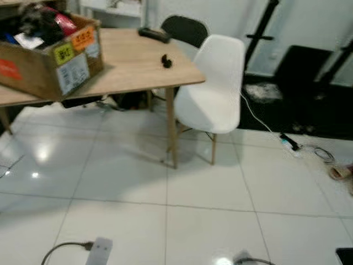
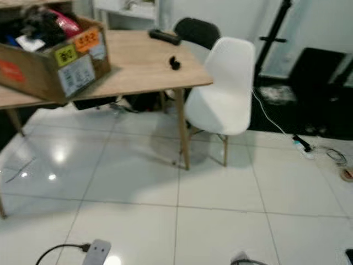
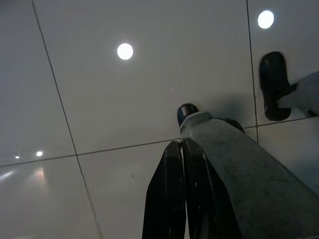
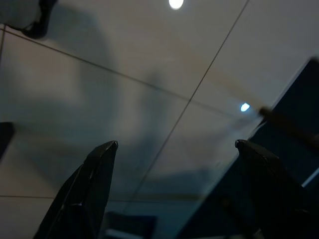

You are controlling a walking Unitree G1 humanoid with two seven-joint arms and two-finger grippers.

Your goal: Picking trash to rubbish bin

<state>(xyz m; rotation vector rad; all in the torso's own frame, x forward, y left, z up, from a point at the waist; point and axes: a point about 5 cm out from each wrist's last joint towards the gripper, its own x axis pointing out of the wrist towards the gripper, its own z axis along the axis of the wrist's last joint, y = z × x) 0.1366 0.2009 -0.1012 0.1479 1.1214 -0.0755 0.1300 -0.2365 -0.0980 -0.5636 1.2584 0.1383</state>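
Right gripper [image 4: 174, 149]: fingers spread, empty, over floor tiles [image 4: 149, 59].
Left gripper [image 3: 182, 149]: pressed closed, idle.
Advice: scan for trash first.

A light wooden table [image 1: 132, 61] stands on glossy white floor tiles [image 1: 165, 193], carrying an open cardboard box [image 1: 52, 63] with coloured stickers, a black remote-like bar [image 1: 154, 35] and a small black object [image 1: 166, 61]. A white moulded chair [image 1: 212, 88] stands beside the table corner, a black chair [image 1: 185, 28] behind.
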